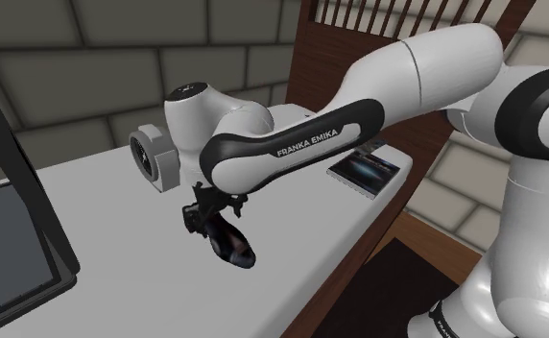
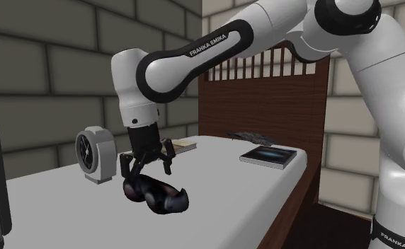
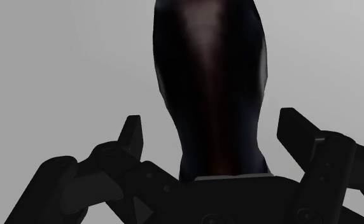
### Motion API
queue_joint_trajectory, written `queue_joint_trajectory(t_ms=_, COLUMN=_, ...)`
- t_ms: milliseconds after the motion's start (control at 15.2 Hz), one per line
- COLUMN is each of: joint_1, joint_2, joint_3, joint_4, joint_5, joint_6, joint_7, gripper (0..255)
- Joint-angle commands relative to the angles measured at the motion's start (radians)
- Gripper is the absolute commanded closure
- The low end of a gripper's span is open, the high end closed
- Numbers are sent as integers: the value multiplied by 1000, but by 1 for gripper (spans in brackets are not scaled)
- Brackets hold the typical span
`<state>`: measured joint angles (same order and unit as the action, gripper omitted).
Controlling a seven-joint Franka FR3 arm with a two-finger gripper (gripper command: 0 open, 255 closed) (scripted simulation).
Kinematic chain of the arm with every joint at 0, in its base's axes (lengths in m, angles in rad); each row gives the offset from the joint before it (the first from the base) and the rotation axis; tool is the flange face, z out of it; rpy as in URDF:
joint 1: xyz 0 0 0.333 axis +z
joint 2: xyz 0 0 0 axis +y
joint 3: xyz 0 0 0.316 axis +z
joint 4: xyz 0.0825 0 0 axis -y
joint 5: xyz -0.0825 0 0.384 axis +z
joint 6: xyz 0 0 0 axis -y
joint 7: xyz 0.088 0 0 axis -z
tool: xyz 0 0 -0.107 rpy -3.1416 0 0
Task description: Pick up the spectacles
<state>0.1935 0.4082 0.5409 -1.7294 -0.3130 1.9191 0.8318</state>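
Glossy black spectacles point(image 2: 155, 194), fingers point(image 3: 131, 135) spread alongside

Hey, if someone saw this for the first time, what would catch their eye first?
The big white arm arching over the bed, its pincer open right over the dark glossy spectacles lying there. Next, the round clock standing to their left in the second exterior view.
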Motion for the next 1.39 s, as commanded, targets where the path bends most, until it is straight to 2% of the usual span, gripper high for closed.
queue_joint_trajectory(t_ms=0, joint_1=5, joint_2=17, joint_3=-4, joint_4=-5, joint_5=-11, joint_6=19, joint_7=9, gripper=0)
queue_joint_trajectory(t_ms=264, joint_1=8, joint_2=33, joint_3=-9, joint_4=-19, joint_5=-21, joint_6=46, joint_7=17, gripper=0)
queue_joint_trajectory(t_ms=330, joint_1=8, joint_2=32, joint_3=-9, joint_4=-20, joint_5=-21, joint_6=46, joint_7=17, gripper=255)
queue_joint_trajectory(t_ms=924, joint_1=8, joint_2=33, joint_3=-9, joint_4=-19, joint_5=-21, joint_6=46, joint_7=17, gripper=255)
queue_joint_trajectory(t_ms=1320, joint_1=2, joint_2=-2, joint_3=2, joint_4=16, joint_5=2, joint_6=-17, joint_7=-2, gripper=255)
